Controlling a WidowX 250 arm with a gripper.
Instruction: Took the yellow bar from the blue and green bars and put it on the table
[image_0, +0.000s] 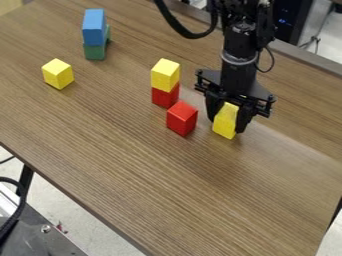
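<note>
The gripper (228, 119) hangs down right of centre, its two fingers closed on the sides of an upright yellow bar (226, 123). The bar's lower end is at or just above the tabletop; which of the two I cannot tell. At the upper left, a blue bar (93, 28) lies on top of a green bar (94, 52), well away from the gripper.
Left of the gripper, a yellow block (165, 75) is stacked on a red block (165, 96), with another red block (182, 119) just in front. A yellow cube (58, 74) sits at the left of the wooden table (167, 185). The table's front edge runs diagonally at lower left.
</note>
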